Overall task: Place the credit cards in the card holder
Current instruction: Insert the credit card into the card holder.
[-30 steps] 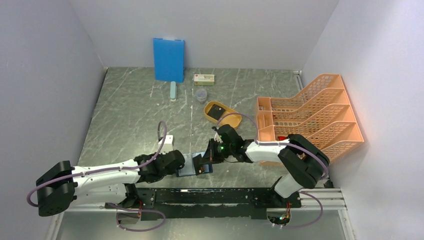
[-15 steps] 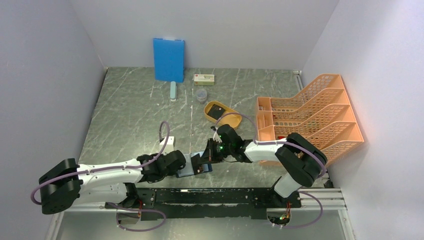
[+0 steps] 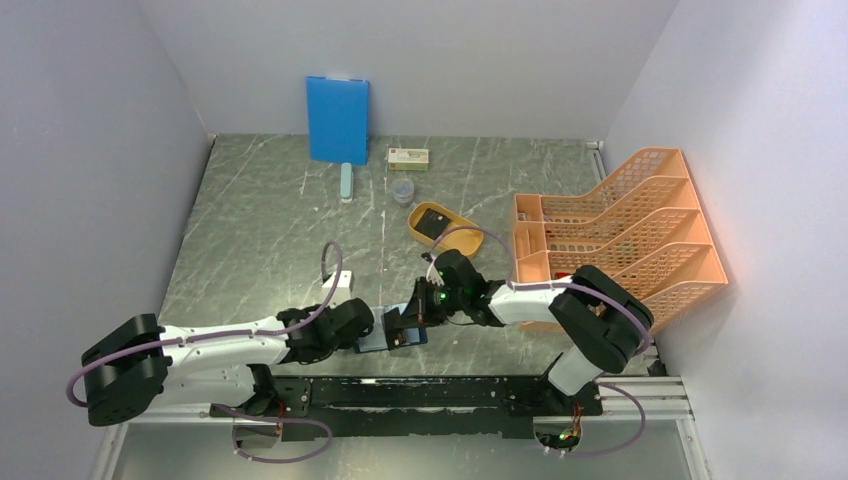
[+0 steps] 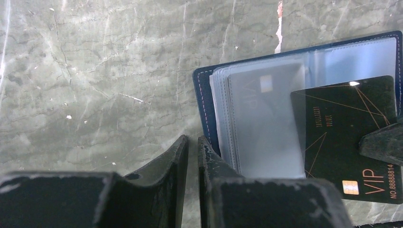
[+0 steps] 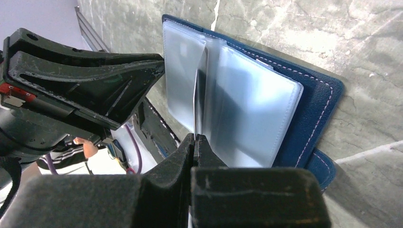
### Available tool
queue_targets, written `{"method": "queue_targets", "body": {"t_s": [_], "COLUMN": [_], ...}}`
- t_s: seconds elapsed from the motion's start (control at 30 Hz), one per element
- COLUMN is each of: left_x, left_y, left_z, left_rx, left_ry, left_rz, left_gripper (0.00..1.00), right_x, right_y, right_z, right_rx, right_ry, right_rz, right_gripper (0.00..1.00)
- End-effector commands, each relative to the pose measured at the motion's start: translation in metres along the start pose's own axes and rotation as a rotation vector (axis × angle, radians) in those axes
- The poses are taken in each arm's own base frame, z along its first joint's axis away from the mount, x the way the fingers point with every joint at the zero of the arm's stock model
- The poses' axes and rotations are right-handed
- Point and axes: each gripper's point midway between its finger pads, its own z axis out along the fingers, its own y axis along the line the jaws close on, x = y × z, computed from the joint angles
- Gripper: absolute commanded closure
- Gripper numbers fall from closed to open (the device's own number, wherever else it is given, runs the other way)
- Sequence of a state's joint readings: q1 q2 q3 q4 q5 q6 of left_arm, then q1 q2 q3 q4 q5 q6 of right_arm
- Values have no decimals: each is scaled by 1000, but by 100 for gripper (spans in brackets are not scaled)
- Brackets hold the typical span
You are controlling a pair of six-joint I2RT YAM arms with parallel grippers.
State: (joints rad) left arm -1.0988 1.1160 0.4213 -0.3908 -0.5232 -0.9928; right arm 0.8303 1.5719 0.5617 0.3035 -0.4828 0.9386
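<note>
The card holder [image 4: 203,102] lay open at the near edge of the table [image 4: 95,71], between both grippers. The right gripper [image 5: 194,141] was clamped on a black VIP card [image 4: 342,137]. This card appeared thin, stiff and slick, so it was best held by its outer edge as it entered the limp clear sleeves [image 4: 266,128]. The left gripper [image 4: 192,145], nearly closed, met the holder's edge. Whether it gripped anything could not be told.

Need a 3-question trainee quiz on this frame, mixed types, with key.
1. True or false: the holder lies open on the table.
2. Which tool grips the black card?
3. Fill in: the blue board leans on the ___ wall.
Key: 1 true. 2 the right tool. 3 back.
</note>
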Motion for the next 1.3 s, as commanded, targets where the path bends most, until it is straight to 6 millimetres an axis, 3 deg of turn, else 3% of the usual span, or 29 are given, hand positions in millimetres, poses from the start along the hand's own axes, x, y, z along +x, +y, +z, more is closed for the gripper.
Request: {"method": "queue_targets", "body": {"t_s": [0.0, 0.5, 1.27], "left_x": [8, 11, 17], "left_y": [0, 1, -1], "left_z": [3, 3, 6], "left_rx": [4, 8, 22], "left_ry": [37, 45, 66], "left_rz": [10, 8, 6], "left_gripper": [81, 82, 82], "right_x": [-3, -11, -9], "right_y": [-4, -27, -44], "right_z": [3, 8, 11], "right_rx": [-7, 77, 118], "right_ry": [-29, -91, -117], "right_rz": [5, 18, 63], "right_gripper": [100, 100, 100]}}
